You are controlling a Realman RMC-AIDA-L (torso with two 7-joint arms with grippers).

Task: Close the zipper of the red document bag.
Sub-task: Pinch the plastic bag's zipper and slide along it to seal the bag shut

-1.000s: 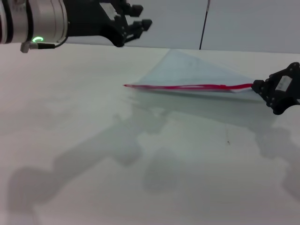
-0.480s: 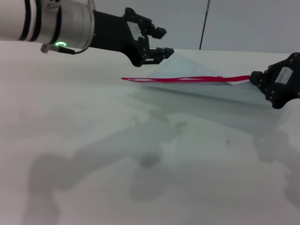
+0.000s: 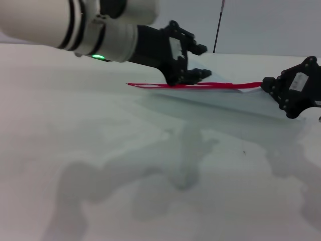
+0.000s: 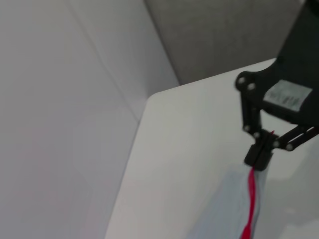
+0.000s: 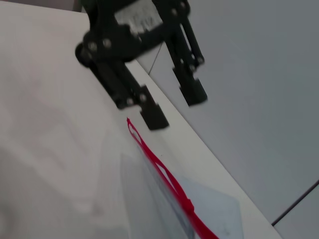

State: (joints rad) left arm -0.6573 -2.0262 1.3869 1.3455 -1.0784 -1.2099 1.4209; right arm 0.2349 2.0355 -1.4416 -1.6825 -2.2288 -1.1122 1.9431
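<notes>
The red document bag (image 3: pixel 235 98) lies toward two o'clock on your white bench (image 3: pixel 100 165), its zipper (image 3: pixel 200 86) edge lifted clear of the surface and stretched level from nine o'clock to three o'clock. Grey wall panels stand behind the bench. Your right gripper (image 3: pixel 266 86) holds its jaws clamped on the zipper's three o'clock end. Your left gripper (image 3: pixel 198 61) reaches in from ten o'clock, jaws apart, the lower finger (image 3: pixel 198 74) right at the red strip's middle.
</notes>
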